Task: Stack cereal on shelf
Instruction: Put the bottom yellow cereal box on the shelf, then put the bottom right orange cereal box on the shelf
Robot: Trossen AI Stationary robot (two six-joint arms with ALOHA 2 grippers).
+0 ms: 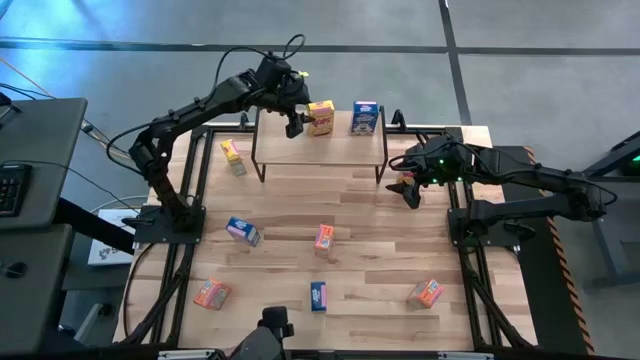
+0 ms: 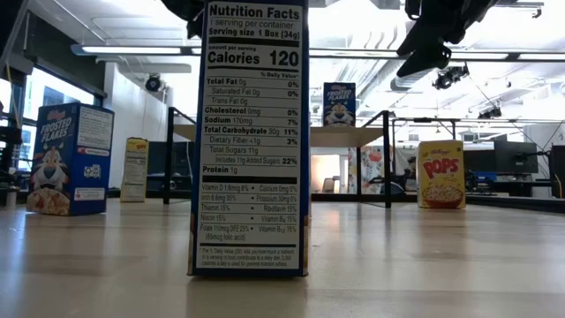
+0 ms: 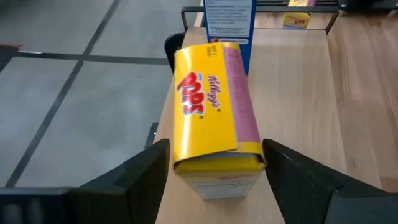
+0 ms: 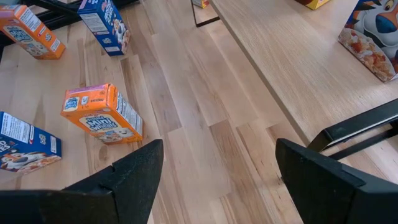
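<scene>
Shelf: the low riser (image 1: 320, 150) stands at the upper centre of the high view, light wooden top on thin black legs, set on the tabletop (image 1: 370, 240).
Boxes on shelf: a yellow box (image 1: 321, 117) and a blue box (image 1: 365, 117) stand side by side on its top, apart from each other.
Boxes on tabletop: seven more, among them a yellow one (image 1: 233, 156) just left of the shelf, a blue one (image 1: 243, 231) at left centre, an orange one (image 1: 324, 240) at centre, and orange ones at lower left (image 1: 211, 293) and lower right (image 1: 425, 293).
Left claw: (image 1: 294, 124) sits at the yellow box on the shelf; in its wrist view the fingers (image 3: 134, 177) stand apart on either side of the box, with a gap showing only on the left.
Right claw: (image 1: 410, 190) waits right of the shelf, over bare tabletop, fingers apart, empty.
Handling, judged: thin cardboard, light, easily tipped or dented; smooth printed faces may slip.
Grasp point, judged: across the two broad faces, near mid-height, with modest pressure.
</scene>
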